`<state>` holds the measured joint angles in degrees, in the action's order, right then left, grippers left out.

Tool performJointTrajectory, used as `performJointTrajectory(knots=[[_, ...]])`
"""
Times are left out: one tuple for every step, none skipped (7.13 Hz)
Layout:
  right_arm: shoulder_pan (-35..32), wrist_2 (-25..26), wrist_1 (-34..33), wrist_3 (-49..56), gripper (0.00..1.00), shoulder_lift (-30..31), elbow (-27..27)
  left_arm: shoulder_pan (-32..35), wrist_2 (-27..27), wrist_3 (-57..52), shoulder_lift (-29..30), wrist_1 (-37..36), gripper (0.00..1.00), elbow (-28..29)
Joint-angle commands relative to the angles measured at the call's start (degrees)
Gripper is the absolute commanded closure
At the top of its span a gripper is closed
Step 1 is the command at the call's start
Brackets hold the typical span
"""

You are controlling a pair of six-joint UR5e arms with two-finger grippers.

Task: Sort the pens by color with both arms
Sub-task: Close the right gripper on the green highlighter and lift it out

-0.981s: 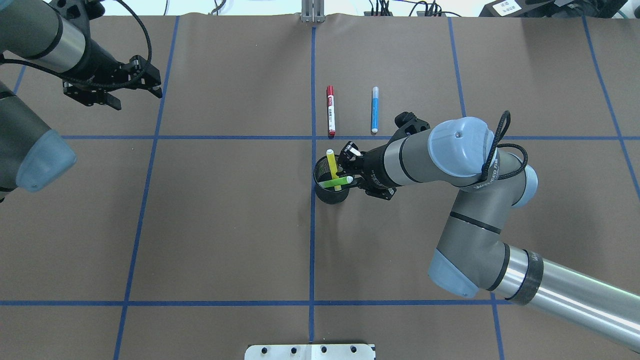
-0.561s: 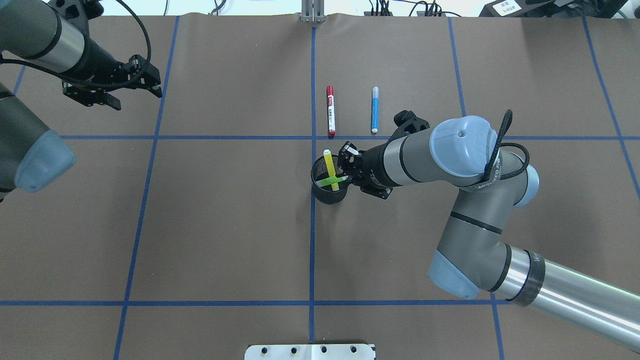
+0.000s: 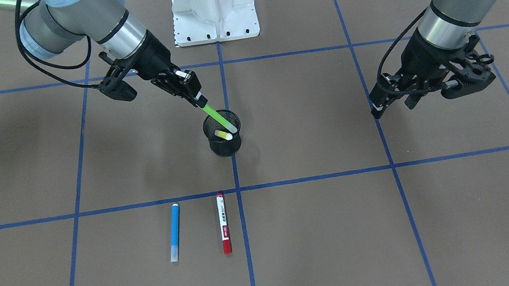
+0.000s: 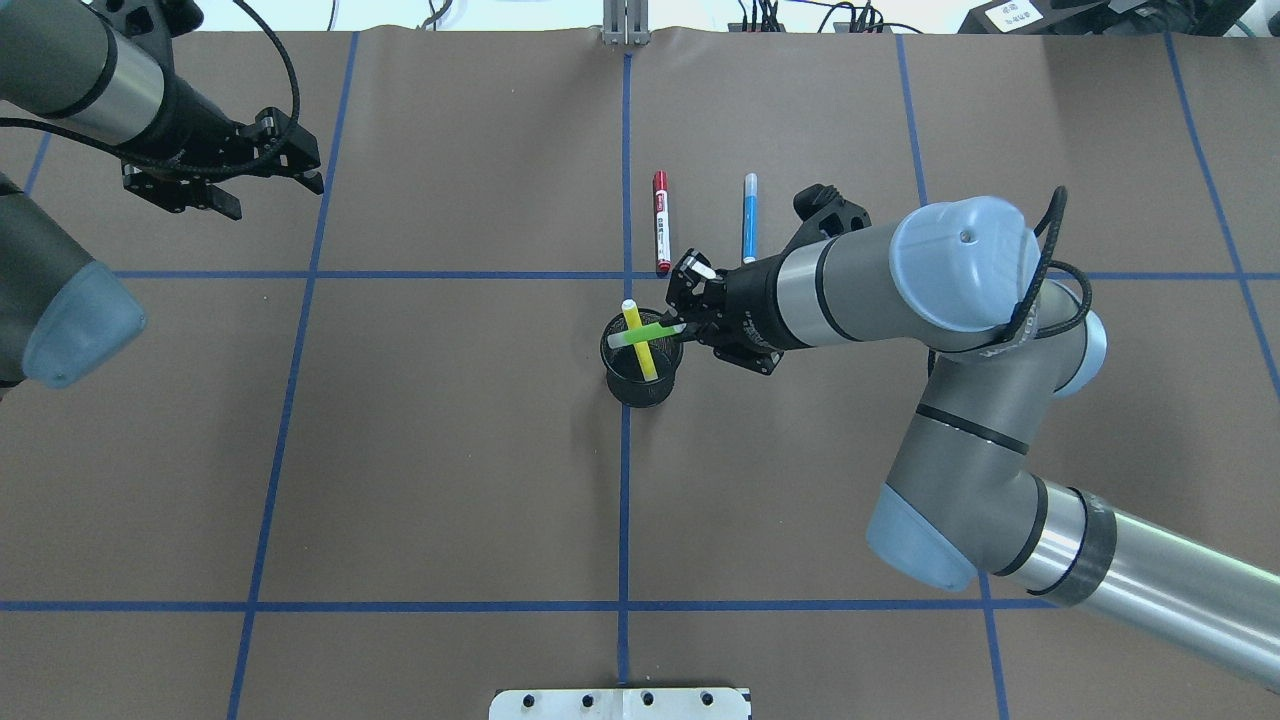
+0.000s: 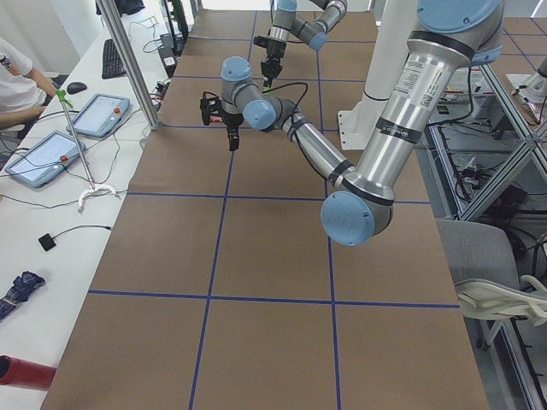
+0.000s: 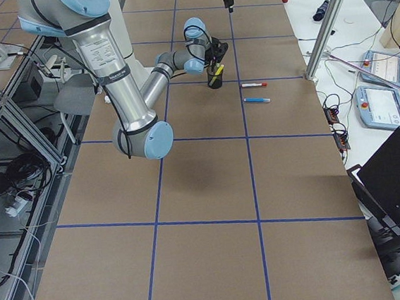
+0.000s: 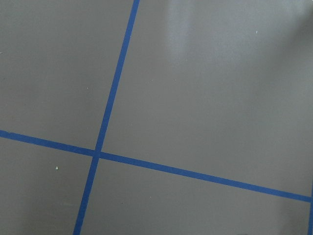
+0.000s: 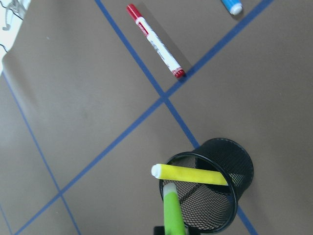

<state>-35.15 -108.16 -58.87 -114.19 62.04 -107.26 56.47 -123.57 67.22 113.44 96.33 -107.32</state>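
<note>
Since a second ago the mesh cup (image 4: 640, 388) has slid a little toward the robot's left, onto the centre tape line (image 4: 624, 500), and the right gripper (image 4: 688, 312) has risen.

Item 1: green pen (image 4: 650, 331), slim, smooth, round barrel. Its upper end is pinched between the closed fingers of the right gripper and its lower end is down inside the cup. In the overhead view its long axis runs nearly across the table; in the front-facing view it slants down from the gripper into the cup.

Item 2: yellow pen (image 4: 646, 364), same shape, pale cap uppermost. It leans in the cup and crosses the green pen.

Item 3: blue pen (image 4: 750, 218) and white pen with red ends (image 4: 661, 225). They lie flat, side by side and apart, beyond the cup, with their long axes pointing away from the robot.

Container: black wire mesh, cylindrical, upright.

We record the right arm (image 4: 870, 285) bent at the elbow, forearm reaching low toward the cup. The left arm (image 4: 70, 70) hangs well apart over bare brown covering (image 4: 450, 450); the left gripper (image 4: 278, 198) has its fingers spread and is empty.
</note>
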Motion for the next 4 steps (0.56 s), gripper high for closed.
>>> performJointTrajectory(knots=[[-2.8,0.4,-1.6,3.07,1.0,-0.51,-2.69,0.04,0.0,0.19,0.12,0.0,0.1,-0.08],[-4.12,0.93,-1.68,7.71,1.0,-1.04,-2.51,0.05,0.09,0.19,0.21,0.0,0.1,-0.08],[-3.26,6.93,-1.69,12.89,1.0,-2.43,-1.38,0.13,0.18,0.19,0.21,0.0,0.1,-0.17],[-1.77,14.22,-1.95,19.81,1.0,-4.36,0.46,0.22,0.35,0.19,0.21,0.0,0.1,-0.17]])
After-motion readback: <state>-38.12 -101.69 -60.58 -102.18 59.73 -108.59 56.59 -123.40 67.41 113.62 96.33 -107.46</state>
